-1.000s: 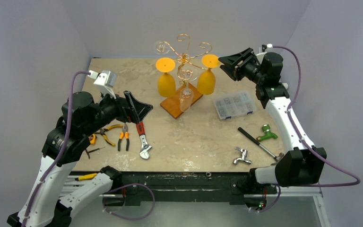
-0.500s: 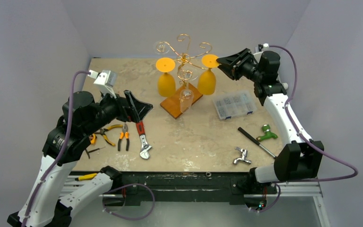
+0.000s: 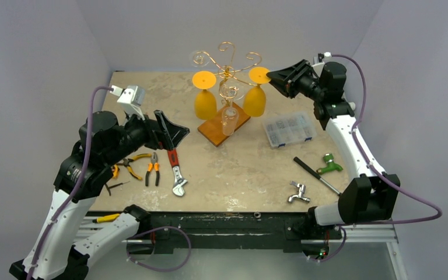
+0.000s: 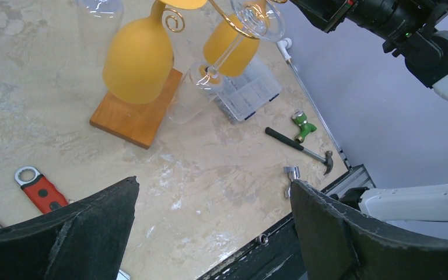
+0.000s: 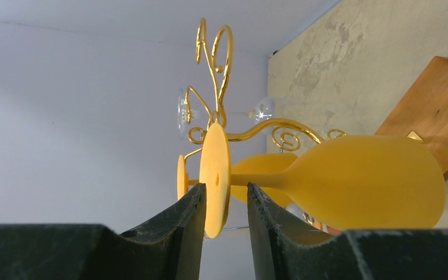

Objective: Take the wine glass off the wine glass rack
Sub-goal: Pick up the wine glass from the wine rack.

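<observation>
Marble tabletop: rack holds two yellow glasses, two clear glasses; right fingers narrowly straddle one foot; left fingers wide.

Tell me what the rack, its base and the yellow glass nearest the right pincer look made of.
Wine glass rack: thin golden wire, apparently metal, glossy, highlights on the curls. Base: orange-brown wood, smooth satin faces. Yellow glass: opaque, matte, even colour; plastic or coated glass, cannot tell.

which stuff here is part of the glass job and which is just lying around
Job: wine glass rack, right-hand yellow wine glass, right gripper with fingers either side of its foot.
Lying about: red wrench, pliers, clear parts box, hammer, metal tap, green fitting.
</observation>
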`<state>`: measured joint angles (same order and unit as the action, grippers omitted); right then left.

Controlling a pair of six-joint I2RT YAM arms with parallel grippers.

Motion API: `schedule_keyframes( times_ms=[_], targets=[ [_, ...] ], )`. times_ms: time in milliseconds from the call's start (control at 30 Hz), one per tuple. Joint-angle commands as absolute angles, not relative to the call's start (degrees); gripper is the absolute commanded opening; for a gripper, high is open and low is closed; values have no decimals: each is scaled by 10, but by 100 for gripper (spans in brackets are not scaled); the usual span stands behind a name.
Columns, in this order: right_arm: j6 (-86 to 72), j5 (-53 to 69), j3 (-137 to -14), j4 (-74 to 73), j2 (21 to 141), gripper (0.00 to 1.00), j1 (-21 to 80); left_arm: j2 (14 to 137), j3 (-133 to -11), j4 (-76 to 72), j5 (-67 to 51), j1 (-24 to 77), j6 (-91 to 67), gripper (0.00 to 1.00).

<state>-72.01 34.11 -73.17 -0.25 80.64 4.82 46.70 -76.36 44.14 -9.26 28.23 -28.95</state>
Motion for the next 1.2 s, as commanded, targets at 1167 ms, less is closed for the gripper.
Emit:
schedule_keyframes(
  times_ms=[1167],
  targets=[
    [-708, 389, -770, 3, 794, 0, 48, 460, -740, 396, -89, 285, -347, 97]
  ],
)
